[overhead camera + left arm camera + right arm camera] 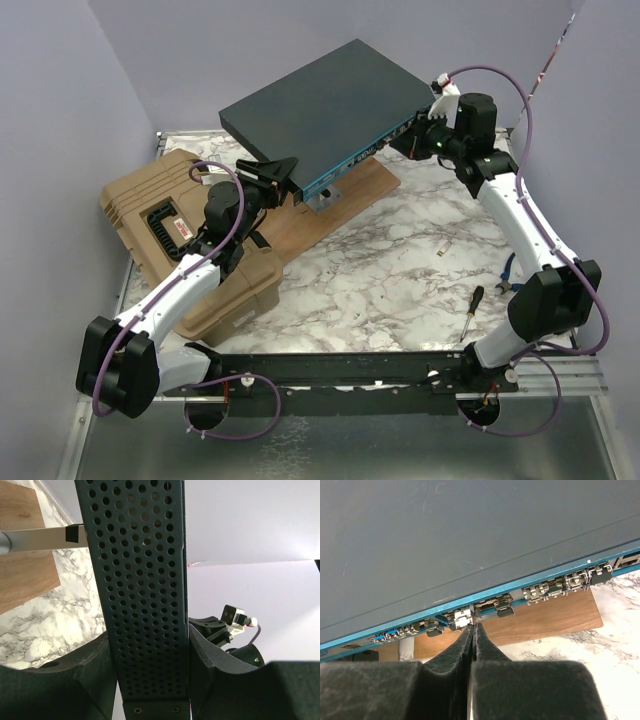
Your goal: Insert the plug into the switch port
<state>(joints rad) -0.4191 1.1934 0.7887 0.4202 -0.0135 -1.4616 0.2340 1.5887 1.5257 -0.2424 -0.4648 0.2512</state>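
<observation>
1. My left end effector (275,172) clamps the dark grey switch (320,105) by its perforated side, raised over the wooden board (345,200) on the table (400,265).
2. My right end effector (472,630), pinched shut, touches a pale plug (461,618) at its teal port row.

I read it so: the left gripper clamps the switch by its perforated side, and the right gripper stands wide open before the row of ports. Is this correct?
Not quite. The right gripper is not wide open: it is shut tight, right at the ports of the switch, as the right wrist view shows. The left gripper does clamp the switch by its perforated side.
</observation>
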